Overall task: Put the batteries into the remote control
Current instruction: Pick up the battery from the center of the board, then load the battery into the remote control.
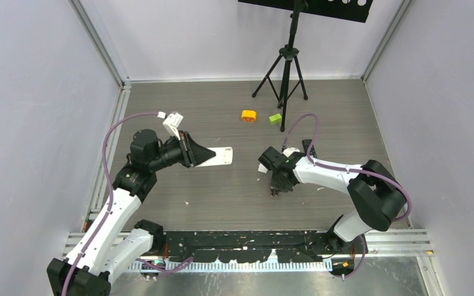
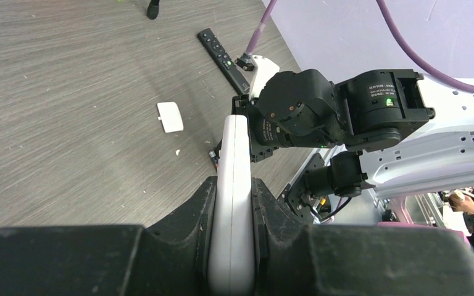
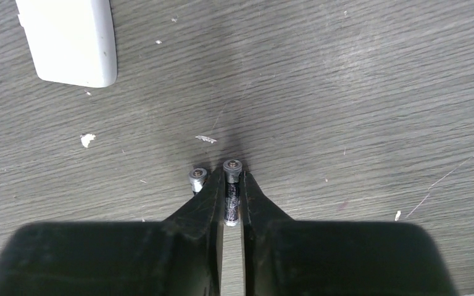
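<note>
My left gripper [image 1: 199, 154] is shut on a white remote control [image 1: 220, 156], held on edge above the table; in the left wrist view the remote control [image 2: 234, 154] stands upright between the two black fingers [image 2: 191, 216]. My right gripper [image 3: 232, 180] points down at the table, its jaws closed against both sides of a dark grey battery [image 3: 231, 200] with a silver cap. A second battery [image 3: 197, 179] lies just outside the left finger, mostly hidden behind it. From above, the right gripper [image 1: 276, 189] is low on the table, right of the remote control.
A white battery cover [image 3: 71, 40] lies flat on the table beyond the right gripper. A black remote [image 2: 222, 57] lies by the right arm. An orange round block [image 1: 248, 115] and a lime green block [image 1: 274, 118] sit near a tripod [image 1: 287, 68] at the back.
</note>
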Robot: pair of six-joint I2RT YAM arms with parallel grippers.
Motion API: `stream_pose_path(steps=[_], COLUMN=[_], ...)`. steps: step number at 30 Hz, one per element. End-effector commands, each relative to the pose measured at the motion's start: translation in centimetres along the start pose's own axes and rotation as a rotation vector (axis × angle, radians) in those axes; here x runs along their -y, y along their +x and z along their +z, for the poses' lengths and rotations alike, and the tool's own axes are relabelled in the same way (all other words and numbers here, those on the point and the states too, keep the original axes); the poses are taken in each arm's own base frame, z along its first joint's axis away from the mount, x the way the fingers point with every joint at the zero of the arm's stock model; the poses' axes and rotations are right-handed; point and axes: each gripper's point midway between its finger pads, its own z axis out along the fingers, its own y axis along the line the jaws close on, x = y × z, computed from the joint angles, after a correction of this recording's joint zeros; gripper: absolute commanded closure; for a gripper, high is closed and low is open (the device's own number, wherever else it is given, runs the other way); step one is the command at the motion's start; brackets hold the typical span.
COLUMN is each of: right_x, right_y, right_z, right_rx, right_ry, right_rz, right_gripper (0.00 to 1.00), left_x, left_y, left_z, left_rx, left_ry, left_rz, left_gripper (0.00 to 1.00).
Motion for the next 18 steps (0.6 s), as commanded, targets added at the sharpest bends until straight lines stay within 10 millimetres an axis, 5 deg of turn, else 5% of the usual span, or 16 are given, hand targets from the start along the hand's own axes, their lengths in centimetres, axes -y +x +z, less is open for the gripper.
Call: stream_pose_path(steps=[1,5,8,12,18], right_x=[0.9,1.6,0.5,-2.6,-8.0], right_y=[-0.3,-3.4,-7.2,-10.4,-12.4], right_z=[0.6,-2.2,-6.8,-13.6,-23.5], right_rx=[0.038,0.172,0.344,0.509,0.686], right_ry=[0.029,0.056,-0.015,-0.191,-0.618], right_rz=[0.035,0.025,0.016,-0.01,-0.029], right_gripper=[0.91,0.96,0.96,0.96,0.97], left_x=[1.3,1.7,2.1,3.0,4.9], left_y=[-0.9,-0.9,-1.1,-1.8,-3.5], left_z=[-0.2,-0.3,-0.3,-0.4,-0.3], left_rx=[0.04,0.046,0.06,0.089,0.196], left_ry=[0.053,0.071,0.093,0.134,0.262], left_rz=[0.025,0.009,0.002,-0.012,-0.093], left_gripper=[1.0,1.0,1.0,1.0,1.0])
